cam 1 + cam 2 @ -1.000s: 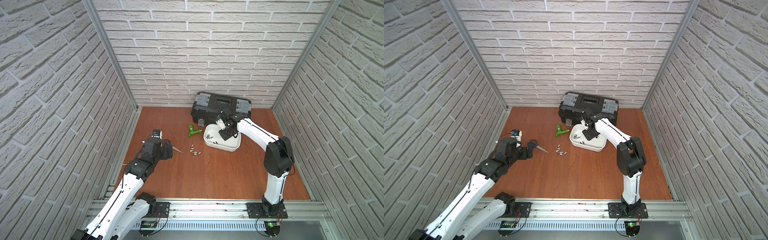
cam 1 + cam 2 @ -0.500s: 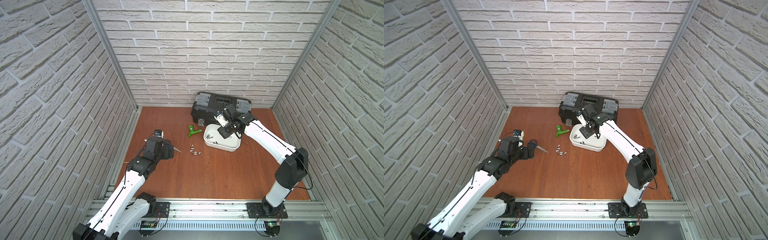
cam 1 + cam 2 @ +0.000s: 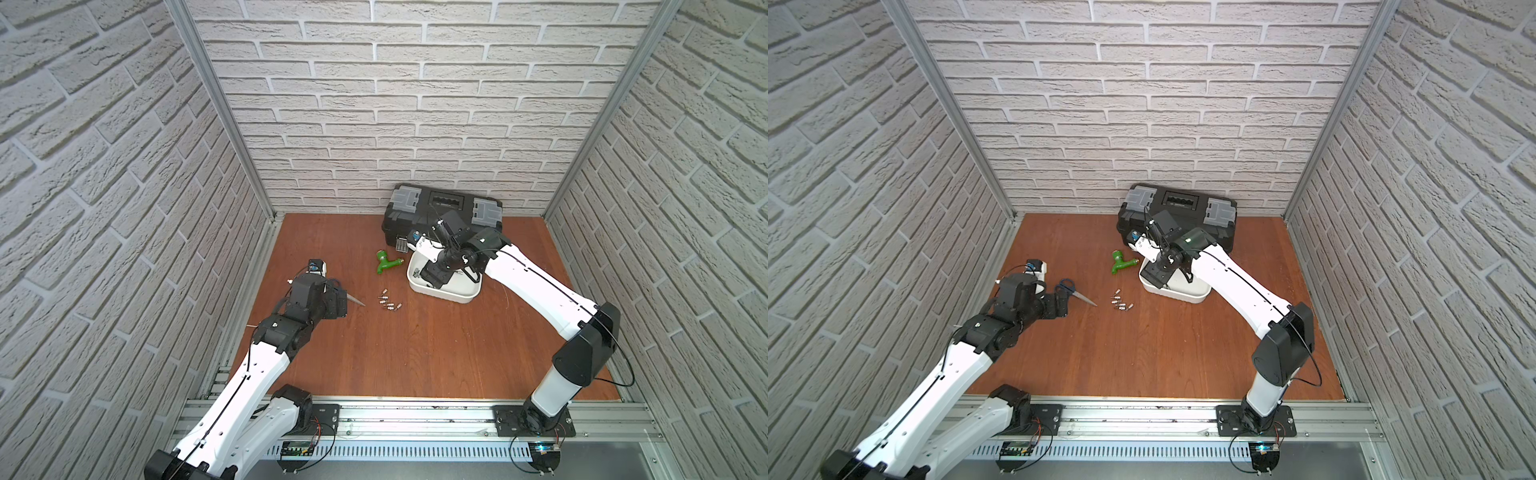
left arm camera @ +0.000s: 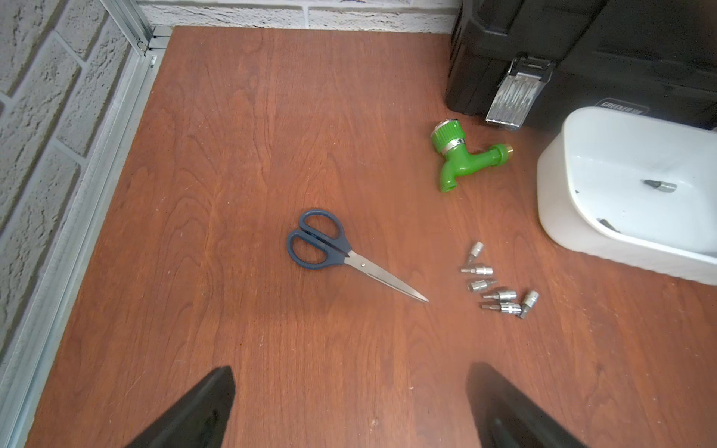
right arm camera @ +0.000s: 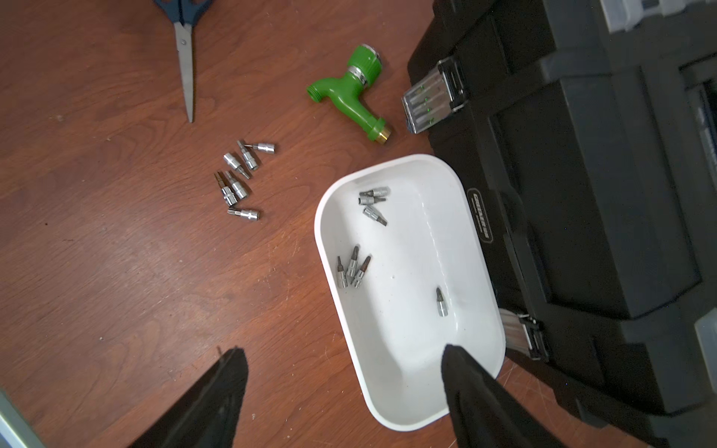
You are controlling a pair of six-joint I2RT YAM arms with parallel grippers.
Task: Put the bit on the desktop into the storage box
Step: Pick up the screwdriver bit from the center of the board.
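Note:
Several small silver bits [image 3: 388, 302] [image 4: 500, 285] [image 5: 238, 178] lie in a cluster on the reddish wood desktop [image 3: 415, 353]. To their right stands the white storage box [image 3: 449, 294] [image 3: 1179, 294] [image 5: 319, 248], with several more bits [image 5: 353, 267] inside it. My right gripper [image 5: 343, 355] [image 3: 432, 276] hangs open and empty over the box's left end, one finger above the tub, one above the wood. At the left, my left gripper [image 4: 351, 370] [image 3: 338, 301] is wide open above bare board, holding nothing, short of the scissors.
Blue-handled scissors [image 4: 333, 248] [image 3: 1075, 291] lie left of the loose bits. A green plastic tap [image 3: 386, 262] [image 5: 349, 93] rests behind them. The black toolbox [image 3: 446, 203] [image 5: 562, 174] stands against the back wall, right behind the white tub. Brick walls close in three sides.
My right gripper has moved over the box toward its left end as its elbow swung out to the right. The left arm has barely moved.

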